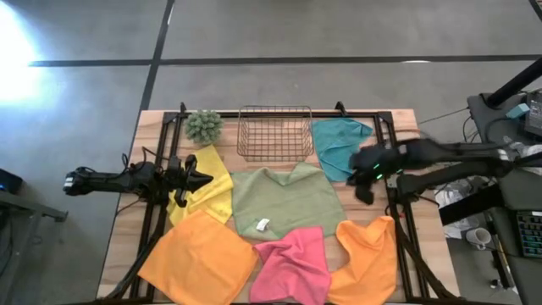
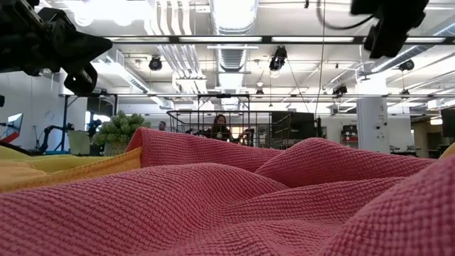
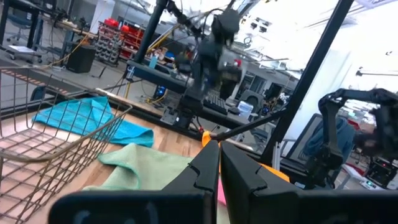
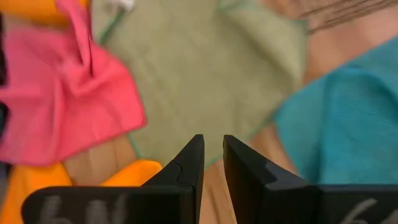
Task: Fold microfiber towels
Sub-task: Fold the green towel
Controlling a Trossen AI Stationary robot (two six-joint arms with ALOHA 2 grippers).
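Observation:
Six towels lie spread on the table: yellow (image 1: 213, 182), sage green (image 1: 288, 199) with a white tag (image 1: 262, 225), teal (image 1: 339, 144), pink (image 1: 292, 267), and two orange ones (image 1: 199, 258) (image 1: 368, 254). The pink towel (image 2: 227, 199) fills the low view. My left gripper (image 1: 203, 179) hovers above the yellow towel, shut and empty; its fingers (image 3: 219, 168) point toward the green towel. My right gripper (image 1: 364, 191) is in the air between the teal and the right orange towel. Its fingers (image 4: 213, 155) stand a narrow gap apart, pointing down over the green towel's edge, and hold nothing.
A wire basket (image 1: 273, 133) stands at the table's far middle, with a fuzzy green plant ball (image 1: 204, 125) to its left. Dark frame bars (image 1: 161, 161) run along both table sides. Towels overlap along the near edge. Bare wood shows between the green and teal towels (image 4: 261, 140).

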